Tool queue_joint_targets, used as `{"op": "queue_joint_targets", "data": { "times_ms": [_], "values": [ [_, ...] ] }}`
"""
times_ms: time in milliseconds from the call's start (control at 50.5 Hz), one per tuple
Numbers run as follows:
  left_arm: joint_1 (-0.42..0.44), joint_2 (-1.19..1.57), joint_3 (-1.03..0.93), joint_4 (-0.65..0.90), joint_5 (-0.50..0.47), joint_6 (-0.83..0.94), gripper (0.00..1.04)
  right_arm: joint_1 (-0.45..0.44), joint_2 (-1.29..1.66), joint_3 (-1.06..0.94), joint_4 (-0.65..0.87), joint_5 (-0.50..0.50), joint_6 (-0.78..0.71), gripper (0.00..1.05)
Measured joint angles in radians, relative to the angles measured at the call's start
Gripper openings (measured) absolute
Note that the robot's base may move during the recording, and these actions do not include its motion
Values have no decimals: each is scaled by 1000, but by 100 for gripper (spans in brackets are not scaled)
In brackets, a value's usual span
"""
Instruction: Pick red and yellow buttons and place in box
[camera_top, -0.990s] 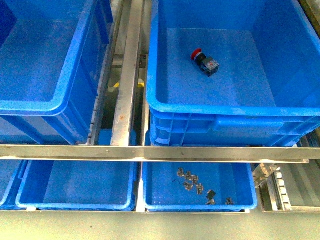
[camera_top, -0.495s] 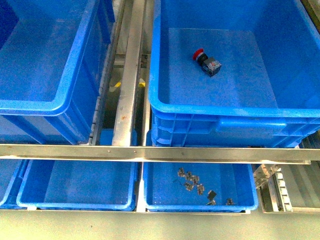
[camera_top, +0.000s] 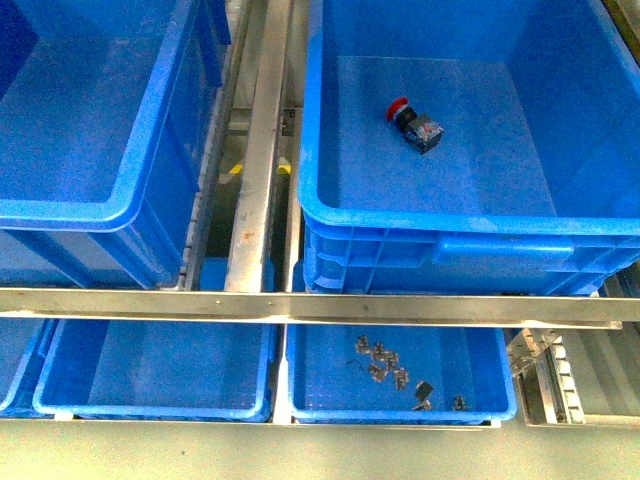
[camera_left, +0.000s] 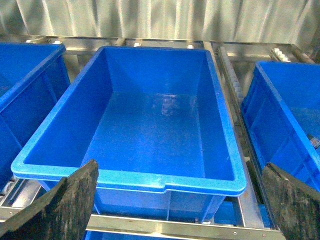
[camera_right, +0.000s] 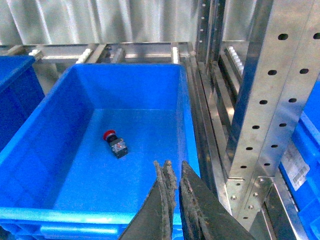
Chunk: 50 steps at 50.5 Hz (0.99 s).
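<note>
No text could be read anywhere. A white paper label (camera_right: 296, 162) stood on a blue plastic crate (camera_right: 309, 142) beside the perforated metal upright (camera_right: 270, 100), its print too small to read.

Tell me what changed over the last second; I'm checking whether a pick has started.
Nothing was taken hold of or let go. In the front view only the right-hand crate had shifted slightly sideways, button and all, and it now holds still. The red button still lies in the right-hand crate, and the small metal parts in the lower tray are unmoved.
</note>
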<state>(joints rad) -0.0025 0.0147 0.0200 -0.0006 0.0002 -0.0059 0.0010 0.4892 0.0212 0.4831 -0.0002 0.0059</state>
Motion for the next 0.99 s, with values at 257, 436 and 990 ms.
{"op": "queue_joint_targets", "data": {
  "times_ms": [257, 436, 990],
  "values": [
    [0, 0, 0, 0, 0, 0, 97, 0, -130, 0, -124, 0, 0, 4],
    [0, 0, 0, 0, 0, 0, 97, 0, -196, 0, -189, 0, 0, 4],
    [0, 0, 0, 0, 0, 0, 97, 0, -473, 0, -477, 0, 0, 4]
  ]
}}
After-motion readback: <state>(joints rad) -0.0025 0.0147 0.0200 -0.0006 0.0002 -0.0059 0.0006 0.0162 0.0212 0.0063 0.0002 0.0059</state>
